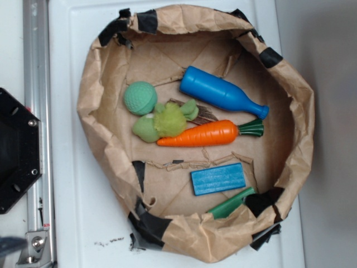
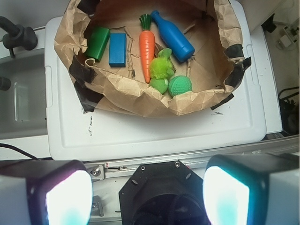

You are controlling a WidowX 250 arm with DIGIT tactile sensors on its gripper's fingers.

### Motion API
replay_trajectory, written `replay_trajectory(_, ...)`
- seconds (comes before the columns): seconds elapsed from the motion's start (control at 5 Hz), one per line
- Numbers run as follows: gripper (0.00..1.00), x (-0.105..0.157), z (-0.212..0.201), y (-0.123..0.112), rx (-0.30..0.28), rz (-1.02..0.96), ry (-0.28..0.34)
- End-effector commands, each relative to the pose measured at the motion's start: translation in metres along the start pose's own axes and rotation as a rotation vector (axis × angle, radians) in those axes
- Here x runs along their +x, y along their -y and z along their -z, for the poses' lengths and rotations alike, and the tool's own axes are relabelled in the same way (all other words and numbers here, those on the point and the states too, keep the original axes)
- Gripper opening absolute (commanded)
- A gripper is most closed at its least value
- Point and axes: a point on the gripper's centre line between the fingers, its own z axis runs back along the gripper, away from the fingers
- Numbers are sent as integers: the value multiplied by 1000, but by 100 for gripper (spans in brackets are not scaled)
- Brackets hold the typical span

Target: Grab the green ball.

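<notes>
Approach step: claw (image 2: 147,192) wide open, empty, well short of green ball (image 2: 179,86); next, advance and descend over it.

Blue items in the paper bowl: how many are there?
2. The blue bottle lies at the back, beside the orange carrot. The flat blue block lies nearer the front, by the green block. None appears hidden.

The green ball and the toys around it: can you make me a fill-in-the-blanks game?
1. The green ball lies inside a crumpled brown ____ nest.
2. The carrot is colored ____.
3. The bottle is colored ____.
4. The end effector is ____, well short of the ball.

Missing words: paper; orange; blue; open
</notes>
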Motion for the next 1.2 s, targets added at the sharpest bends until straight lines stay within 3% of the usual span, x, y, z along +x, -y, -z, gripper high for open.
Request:
replay_trajectory(0.0, 100, 0, 0, 0, 0, 0, 0)
replay_trajectory(0.2, 100, 44, 17, -13, -58, 125, -66)
replay_trajectory(0.4, 100, 85, 47, -14, -10, 378, -52)
replay_trajectory(0.6, 100, 117, 99, -36, -71, 542, -14)
replay_trajectory(0.8, 100, 120, 149, -41, 20, 597, -89)
replay_trajectory(1.0, 100, 120, 149, -41, 20, 597, -89)
